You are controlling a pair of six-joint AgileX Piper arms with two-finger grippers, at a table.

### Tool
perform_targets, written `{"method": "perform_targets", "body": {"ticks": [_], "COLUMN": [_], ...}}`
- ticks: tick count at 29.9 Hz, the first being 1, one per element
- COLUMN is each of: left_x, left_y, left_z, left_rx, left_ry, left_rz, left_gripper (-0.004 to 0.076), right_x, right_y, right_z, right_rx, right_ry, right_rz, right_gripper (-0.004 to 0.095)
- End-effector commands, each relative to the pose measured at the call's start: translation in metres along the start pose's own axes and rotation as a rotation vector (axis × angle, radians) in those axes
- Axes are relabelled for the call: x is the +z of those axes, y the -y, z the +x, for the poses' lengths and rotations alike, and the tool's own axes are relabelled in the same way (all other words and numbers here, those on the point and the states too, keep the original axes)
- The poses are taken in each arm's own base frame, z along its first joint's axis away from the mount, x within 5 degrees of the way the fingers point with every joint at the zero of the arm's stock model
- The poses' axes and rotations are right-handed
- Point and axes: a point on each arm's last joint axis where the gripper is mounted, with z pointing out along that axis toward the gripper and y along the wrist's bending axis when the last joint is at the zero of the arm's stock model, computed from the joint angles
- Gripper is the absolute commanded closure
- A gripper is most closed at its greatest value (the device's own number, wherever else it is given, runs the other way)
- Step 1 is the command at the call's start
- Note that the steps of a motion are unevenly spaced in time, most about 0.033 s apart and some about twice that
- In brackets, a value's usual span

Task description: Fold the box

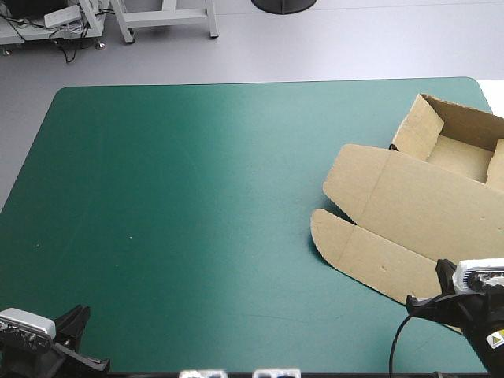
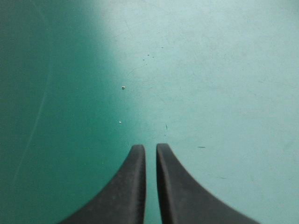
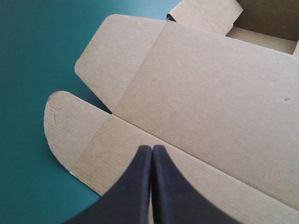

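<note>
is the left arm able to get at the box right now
Likely not without a long reach: the left arm hangs over bare cover at the near left corner, the box lies far right. Nothing stands between them.

On the teal-green table (image 1: pixel 157 197), rightward, lies the brown box (image 1: pixel 409 205).

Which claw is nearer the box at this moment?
Right. The right claw is over the box, above its flat lid by the outer flap; the left claw is over bare teal-green cover near the table's near-left corner, far from it.
</note>
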Motion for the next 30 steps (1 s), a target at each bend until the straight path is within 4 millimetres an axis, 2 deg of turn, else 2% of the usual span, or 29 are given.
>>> {"method": "perform_targets", "body": {"ticks": [1,13,20,30], "left_x": [-0.006,-0.009,-0.009,-0.009], "left_y": [-0.001,-0.001,-0.001,-0.001], "left_z": [-0.01,-0.008,-0.008,-0.008], "left_rx": [0.0,0.002,0.002,0.002], "left_ry": [0.112,0.134,0.132,0.132], "left_rz": [-0.005,-0.01,-0.01,-0.01], "left_gripper": [0.067,0.0681,0.0683,0.0683], "right_x": [0.006,0.022,0.014,0.013], "right_y": [0.002,0.005,0.002,0.002], "right_z": [-0.004,0.029,0.03,0.03], "right_rx": [0.02,-0.041,-0.061,-0.062], "right_ry": [0.07,-0.088,-0.034,-0.032], "right_rz": [0.002,-0.014,-0.005,-0.005], "right_gripper": [0.0925,0.0925,0.0925,0.0925]}}
